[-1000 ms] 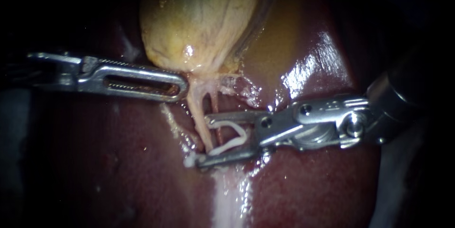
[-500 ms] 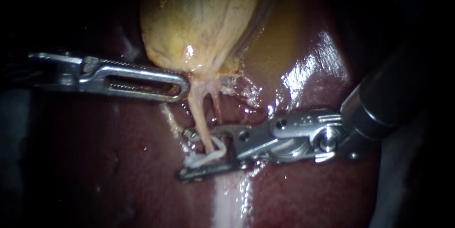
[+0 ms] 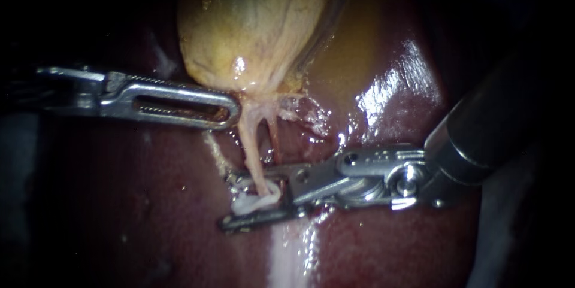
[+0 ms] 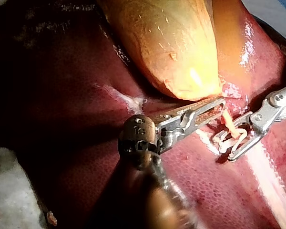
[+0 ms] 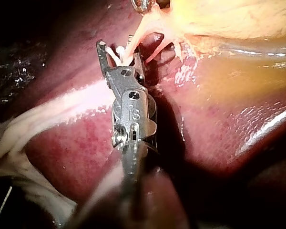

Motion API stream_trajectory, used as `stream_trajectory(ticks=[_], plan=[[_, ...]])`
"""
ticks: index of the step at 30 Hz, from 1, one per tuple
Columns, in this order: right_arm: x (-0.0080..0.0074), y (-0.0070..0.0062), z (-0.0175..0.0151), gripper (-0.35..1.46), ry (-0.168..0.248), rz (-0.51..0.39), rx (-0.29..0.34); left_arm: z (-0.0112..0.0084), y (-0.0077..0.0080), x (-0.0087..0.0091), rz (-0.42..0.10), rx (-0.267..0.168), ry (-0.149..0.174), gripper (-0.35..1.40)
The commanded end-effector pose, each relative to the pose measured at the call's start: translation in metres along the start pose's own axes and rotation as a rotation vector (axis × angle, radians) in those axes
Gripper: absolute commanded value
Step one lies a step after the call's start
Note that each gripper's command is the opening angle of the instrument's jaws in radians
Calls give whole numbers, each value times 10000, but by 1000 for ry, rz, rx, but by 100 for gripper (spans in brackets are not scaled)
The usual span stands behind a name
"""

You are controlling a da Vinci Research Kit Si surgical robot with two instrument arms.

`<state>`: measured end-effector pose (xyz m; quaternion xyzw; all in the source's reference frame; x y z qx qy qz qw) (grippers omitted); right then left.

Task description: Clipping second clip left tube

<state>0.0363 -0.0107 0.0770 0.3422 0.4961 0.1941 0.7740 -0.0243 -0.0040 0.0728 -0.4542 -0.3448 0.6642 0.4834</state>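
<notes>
Under the gallbladder, the endoscope view shows two tubes which go down over the liver. My right instrument has its jaws around the left tube, and they squeeze a white clip from both sides, so the clip is folded around this tube (the thinner right tube runs just beside it). My left instrument lies with its jaws pressed together, the tip at the gallbladder's neck.

The left wrist view shows the clip as a bent white loop, as the endoscope does too.

The right wrist view looks along the right instrument: the left tube passes between its jaws. Far ahead, the left instrument's tip pinches pale tissue of the gallbladder's neck, a hold which the endoscope does not make clear.
</notes>
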Motion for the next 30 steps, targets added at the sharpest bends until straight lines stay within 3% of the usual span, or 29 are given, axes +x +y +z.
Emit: stream_trajectory(ticks=[1,7,12,17,30], plan=[[0,1,-1,-1,-3,3,0,0,0,0,0,0,0,-35],[-2,4,-4,-35,-13,63,7,0,0,0,0,0,0,-35],[-3,5,-4,-35,-11,115,16,0,0,0,0,0,0,-35],[-3,5,-4,-35,-33,116,16,0,-1,0,0,-1,-1,-35],[-4,8,-4,-35,-34,115,20,0,-3,0,1,-1,-1,-35]])
